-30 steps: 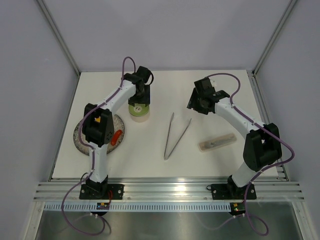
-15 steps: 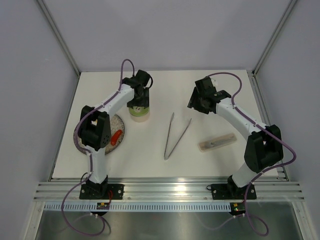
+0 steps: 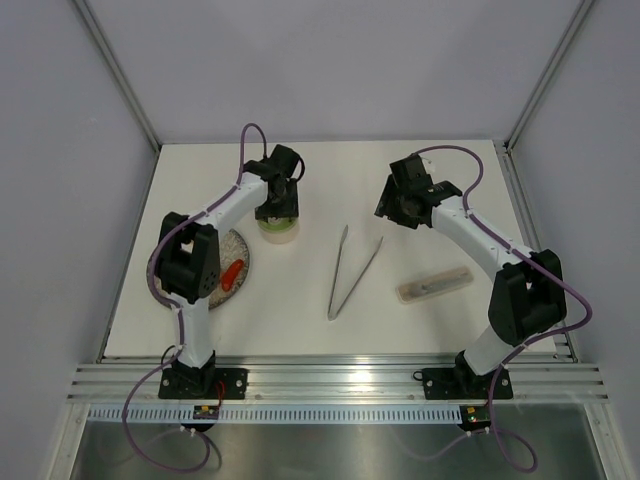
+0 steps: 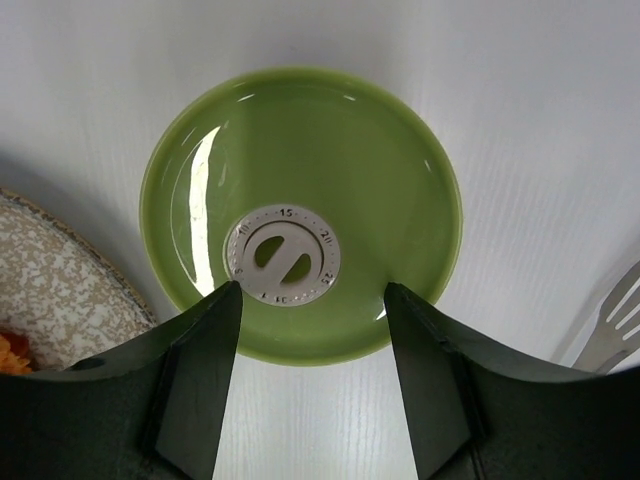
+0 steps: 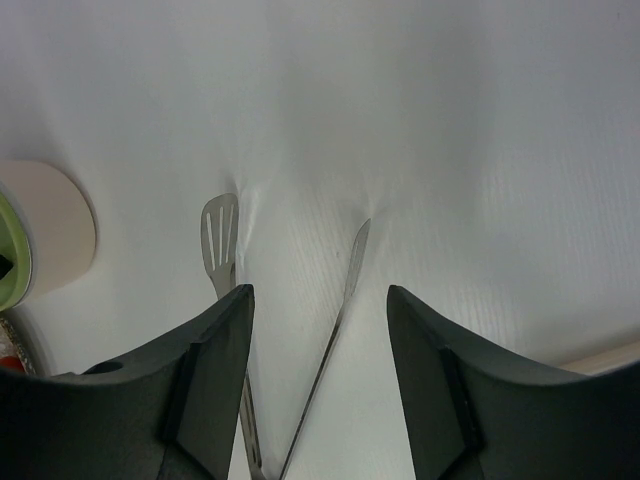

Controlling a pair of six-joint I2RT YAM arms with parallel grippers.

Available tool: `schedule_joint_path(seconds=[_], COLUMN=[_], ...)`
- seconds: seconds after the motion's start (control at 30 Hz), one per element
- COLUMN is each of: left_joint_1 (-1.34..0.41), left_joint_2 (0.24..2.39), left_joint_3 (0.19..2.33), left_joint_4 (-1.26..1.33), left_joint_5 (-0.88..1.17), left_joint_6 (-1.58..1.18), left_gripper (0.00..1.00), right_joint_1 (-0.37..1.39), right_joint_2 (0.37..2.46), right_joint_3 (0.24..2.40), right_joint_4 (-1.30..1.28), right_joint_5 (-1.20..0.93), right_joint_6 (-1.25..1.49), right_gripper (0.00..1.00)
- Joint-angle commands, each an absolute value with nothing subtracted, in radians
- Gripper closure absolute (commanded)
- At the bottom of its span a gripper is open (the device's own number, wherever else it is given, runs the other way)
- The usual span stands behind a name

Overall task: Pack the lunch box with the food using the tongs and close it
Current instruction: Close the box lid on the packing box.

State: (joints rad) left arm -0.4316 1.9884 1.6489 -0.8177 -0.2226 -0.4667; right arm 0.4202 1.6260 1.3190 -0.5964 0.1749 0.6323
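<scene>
The lunch box (image 3: pixel 277 229), capped by its pale green lid (image 4: pixel 300 130), stands left of centre on the table (image 3: pixel 330 175). It is directly under the left gripper (image 4: pixel 312 292), whose fingers (image 4: pixel 200 380) stand moderately apart over the lid's near rim, holding nothing. The tongs (image 3: pixel 350 270) lie mid-frame, their V opening upward, well apart from box and table edges. The right gripper (image 5: pixel 318 300) hovers above their tips, spread and empty. A speckled plate (image 4: pixel 60 290) sits just beside the box, carrying a red sausage (image 3: pixel 232 273). A plastic case (image 3: pixel 433 285) lies right of the tongs.
</scene>
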Motion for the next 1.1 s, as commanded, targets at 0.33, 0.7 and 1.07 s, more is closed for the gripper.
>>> schedule_joint_path(seconds=[0.33, 0.7, 1.07], left_joint_1=[-0.430, -0.414, -0.422], left_joint_2=[1.902, 1.939, 1.613], left_joint_3=[1.671, 1.443, 1.563], left_joint_4=[-0.792, -0.689, -0.761], left_joint_5=[-0.307, -0.195, -0.256], left_joint_6=[-0.454, -0.554, -0.470], left_gripper=[0.35, 0.37, 0.34], right_joint_1=[0.425, 0.425, 0.423], right_joint_2=[1.571, 1.566, 1.482], right_joint_3=[1.301, 1.285, 1.333], right_joint_4=[-0.583, -0.583, -0.626], right_joint_5=[0.204, 0.201, 0.304], right_joint_6=[0.634, 0.629, 0.572], right_gripper=[0.37, 0.36, 0.22])
